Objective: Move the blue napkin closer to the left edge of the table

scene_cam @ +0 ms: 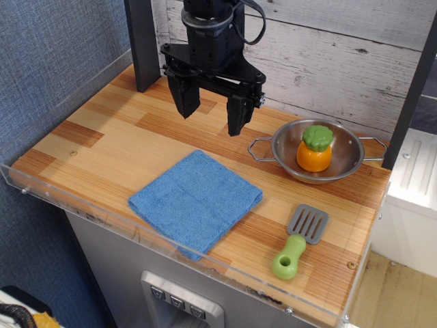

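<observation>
The single view looks down across the table from its front corner. On it lie 1 blue napkin, 1 steel bowl, 1 toy carrot and 1 spatula. There is 1 gripper on 1 arm.

The blue napkin lies flat, turned like a diamond, near the front edge and roughly mid-way along the table's length. Its nearest corner comes up just beside the clear acrylic rim. A wide stretch of bare wood separates it from the left edge. The steel bowl sits at the back right, well apart from the napkin, with 2 wire handles, 1 on each side. The toy carrot, orange with a green top, stands upright inside the bowl. The spatula lies to the right of the napkin, near the front rim, with its grey slotted blade toward the bowl and its green handle toward the front; it does not touch the napkin.

The gripper's 2 black fingers are spread wide apart with nothing between them. They hold nothing and touch nothing. They hang above the wood behind the napkin's far corner, and their tips look clear of the tabletop.

The arm comes straight down from the top of the view, with the gripper pointing downward. A black cable loops beside its upper part. A dark vertical post stands at the back just left of it.
</observation>
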